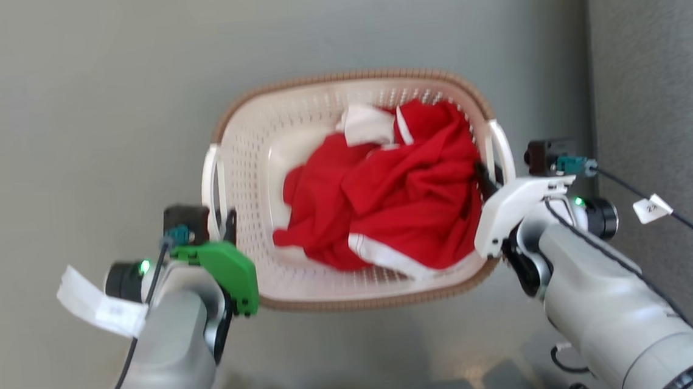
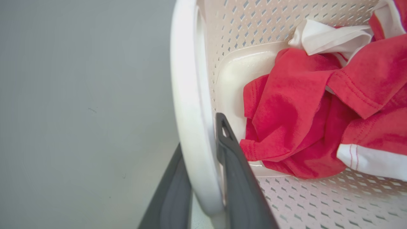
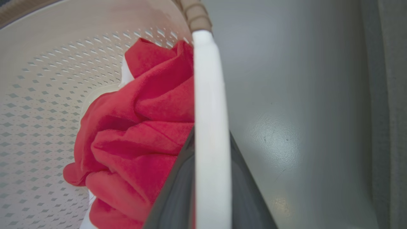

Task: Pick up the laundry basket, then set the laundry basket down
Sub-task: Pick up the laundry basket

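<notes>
- The white tag [image 1: 652, 208] on the cable at the right of the head view carries dark writing that begins with a "2"; the rest is too blurred to read.
- A second white tag [image 1: 101, 303], at the lower left of that view, has faint print that can't be read.
- The laundry basket [image 1: 242, 183] sits in the middle of the head view: cream perforated walls, a brown woven-look rim and a white handle on each side.
- A crumpled red garment [image 1: 395, 197] with white trim lies in the basket, heaped toward its right side, leaving bare basket floor at the left.
- The left pincer [image 2: 200, 133] is closed narrowly on the left handle [image 2: 187, 79]. One dark finger is inside the basket against the handle and the other is outside it.
- The right pincer [image 3: 211, 140] grips the right handle [image 3: 208, 79] the same way, with a dark finger on each side of the white bar.
- A green cover [image 1: 227, 270] sits on the left wrist.
- A plain grey surface [image 1: 72, 116] lies around and under the basket; I cannot tell whether the basket rests on it or hangs above it.
</notes>
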